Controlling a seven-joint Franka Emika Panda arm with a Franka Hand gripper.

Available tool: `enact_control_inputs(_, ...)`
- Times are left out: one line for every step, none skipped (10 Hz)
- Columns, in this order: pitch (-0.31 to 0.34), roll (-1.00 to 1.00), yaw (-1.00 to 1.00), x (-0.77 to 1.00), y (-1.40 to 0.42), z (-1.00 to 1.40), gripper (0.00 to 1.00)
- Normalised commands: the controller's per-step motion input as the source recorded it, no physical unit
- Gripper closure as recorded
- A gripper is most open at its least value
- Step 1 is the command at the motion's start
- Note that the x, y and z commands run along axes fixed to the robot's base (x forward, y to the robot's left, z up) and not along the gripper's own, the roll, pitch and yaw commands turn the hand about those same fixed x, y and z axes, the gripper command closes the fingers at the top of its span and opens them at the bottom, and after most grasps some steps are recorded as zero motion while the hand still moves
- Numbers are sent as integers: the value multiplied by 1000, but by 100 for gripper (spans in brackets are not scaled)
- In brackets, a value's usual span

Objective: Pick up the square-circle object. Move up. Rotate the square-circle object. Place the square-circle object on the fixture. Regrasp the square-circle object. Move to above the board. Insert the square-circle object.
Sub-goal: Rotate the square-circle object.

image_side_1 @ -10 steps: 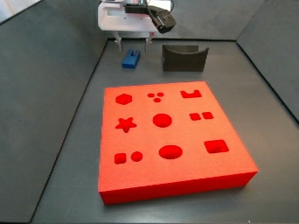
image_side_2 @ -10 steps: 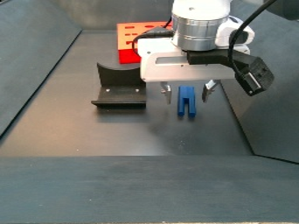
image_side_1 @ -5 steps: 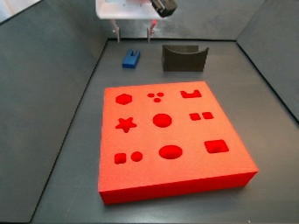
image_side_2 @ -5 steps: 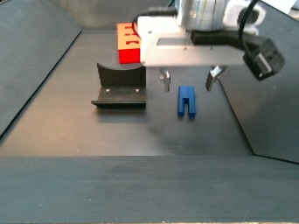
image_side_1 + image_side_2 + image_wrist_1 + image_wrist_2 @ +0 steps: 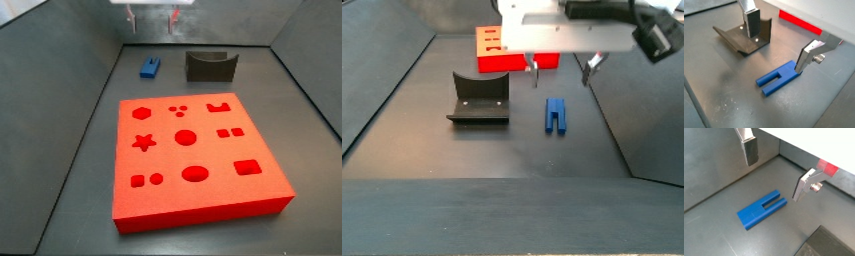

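The gripper (image 5: 560, 66) hangs high above the floor with its jaws spread wide and nothing between them. In both wrist views its two fingers (image 5: 751, 22) (image 5: 749, 149) show as flat silver plates with dark pads, pointing straight down and standing well apart (the right one carries a small round screw head on its side). In a side view the white gripper body fills the upper edge, with a dark camera unit mounted on one flank. In a side view only the lower edge of the gripper (image 5: 154, 17) and its thin fingertips remain inside the picture.
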Motion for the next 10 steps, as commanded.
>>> enact_control_inputs(0,0,1000,0,0,0,0)
enact_control_inputs(1,1,1000,-2,4,-173,0)
enact_control_inputs(1,2,1000,21,-1,-245,0)
enact_control_inputs(1,1,1000,31,-1,-189,0)
enact_control_inputs(1,0,1000,24,-1,-125,0)
enact_control_inputs(1,-1,1000,20,1,-79,0)
enact_control_inputs(1,-1,1000,19,0,-64,0)
enact_control_inputs(1,-1,1000,21,0,-61,0)
enact_control_inputs(1,-2,1000,21,0,-57,0)
enact_control_inputs(1,-2,1000,21,0,-55,0)
